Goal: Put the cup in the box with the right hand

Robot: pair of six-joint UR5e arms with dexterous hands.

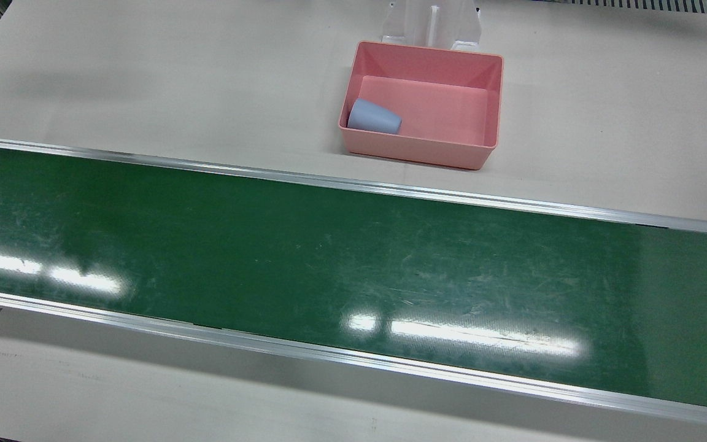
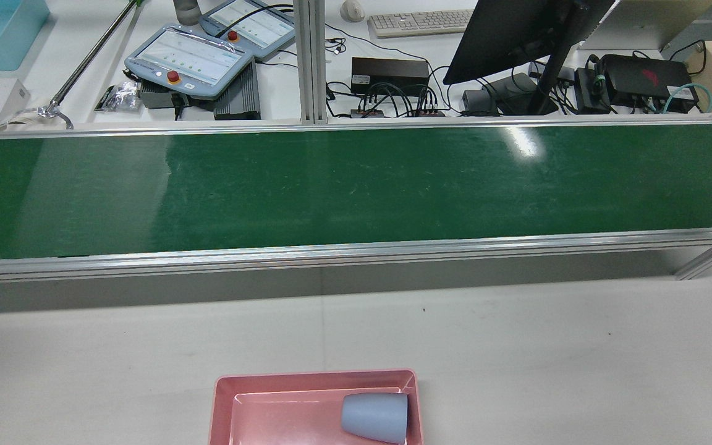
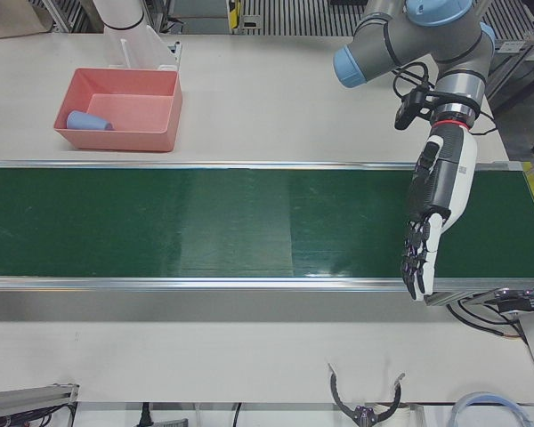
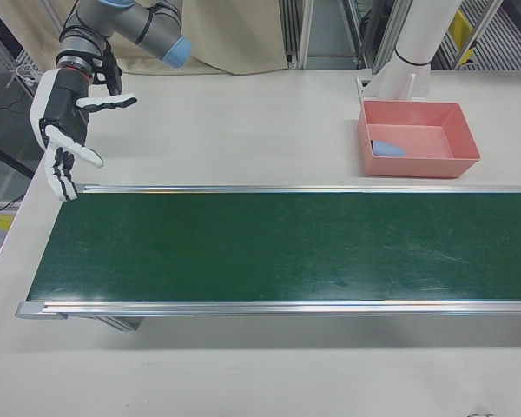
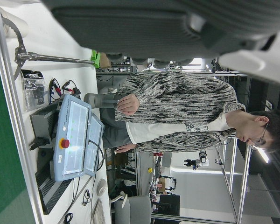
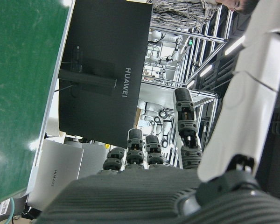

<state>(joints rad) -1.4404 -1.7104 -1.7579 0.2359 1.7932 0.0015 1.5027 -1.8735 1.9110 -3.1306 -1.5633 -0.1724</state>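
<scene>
Blue cup (image 4: 387,149) on side in pink box (image 4: 464,160), far from open right hand (image 4: 66,130).

Bright, even overhead lighting; white glare patches on the green belt (image 1: 353,270) (front view strongest); soft shadows, sharp focus

Pale table (image 1: 145,73) flanks a glossy green conveyor belt (image 1: 329,264).

Left hand (image 3: 432,213) hangs from its bent arm with fingers (image 3: 416,260) extended, apart and nearly level, holding nothing. Right hand (image 4: 62,130) is likewise empty, its fingers (image 4: 62,178) spread and one digit projecting sideways.
</scene>
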